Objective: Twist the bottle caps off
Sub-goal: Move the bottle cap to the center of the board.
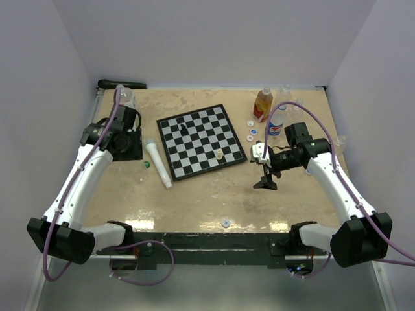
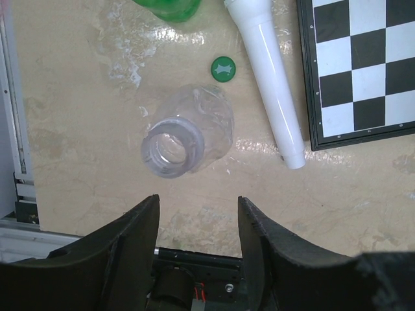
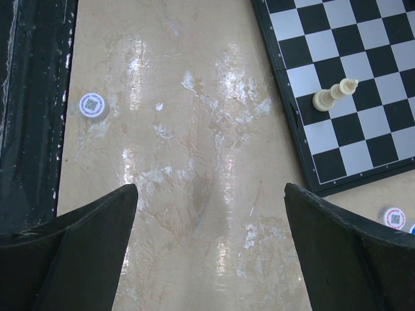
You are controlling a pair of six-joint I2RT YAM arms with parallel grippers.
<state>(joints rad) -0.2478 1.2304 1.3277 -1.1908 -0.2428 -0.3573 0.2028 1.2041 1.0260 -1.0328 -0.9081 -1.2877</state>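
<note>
In the left wrist view a clear bottle stands with its neck open and no cap on it. A green cap lies loose beyond it, and a green bottle shows at the top edge. My left gripper is open and empty, just short of the clear bottle. My right gripper is open wide and empty over bare table. A white-blue cap lies to its left. From above, an orange-labelled bottle and a blue-labelled bottle stand behind my right gripper.
A chessboard lies mid-table with a cream piece and a dark piece on it. A long white tube lies left of the board. Loose caps lie by the board's right edge. Another cap lies near the front edge.
</note>
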